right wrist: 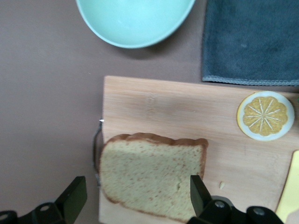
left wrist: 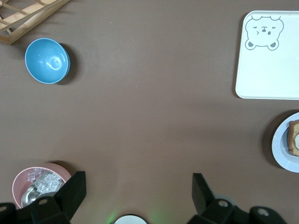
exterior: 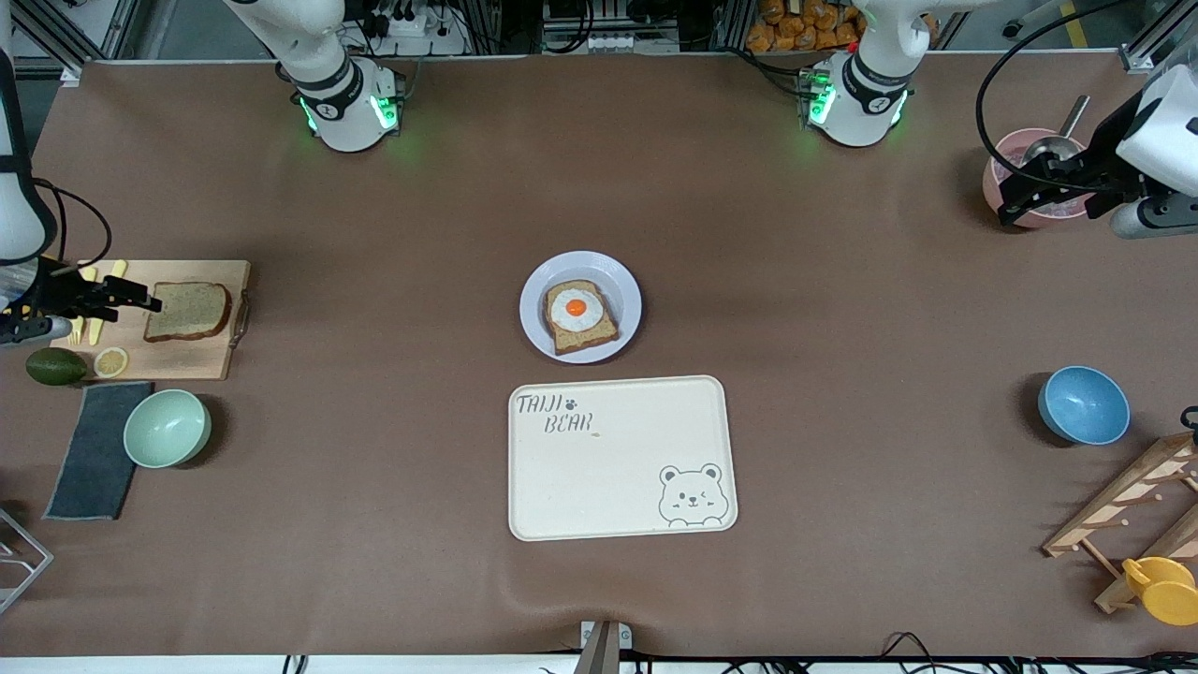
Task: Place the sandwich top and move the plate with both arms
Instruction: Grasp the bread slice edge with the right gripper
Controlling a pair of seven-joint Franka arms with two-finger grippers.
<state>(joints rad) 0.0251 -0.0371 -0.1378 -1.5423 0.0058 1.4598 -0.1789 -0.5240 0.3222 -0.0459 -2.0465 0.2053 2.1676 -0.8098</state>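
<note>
While the sandwich top [exterior: 187,311] lies flat on the cutting board [exterior: 201,360] at the right arm's end of the table, the right gripper [exterior: 140,301] hovers open just beside it; the plate [exterior: 580,306] sits mid-table. The left gripper [left wrist: 135,193] waits released above bare table. From the right wrist, the bread looks speckled, dark-crusted, probably light, soft and crushable: pinch gently across opposite crusts.

The sandwich top [exterior: 187,311] is light brown with a darker crust; my plate [exterior: 580,271] is pale lavender-white. The tray [exterior: 621,457] is cream with a grey bear drawing. My grippers are black; the bowls are green [exterior: 167,428] and blue [exterior: 1083,404].
</note>
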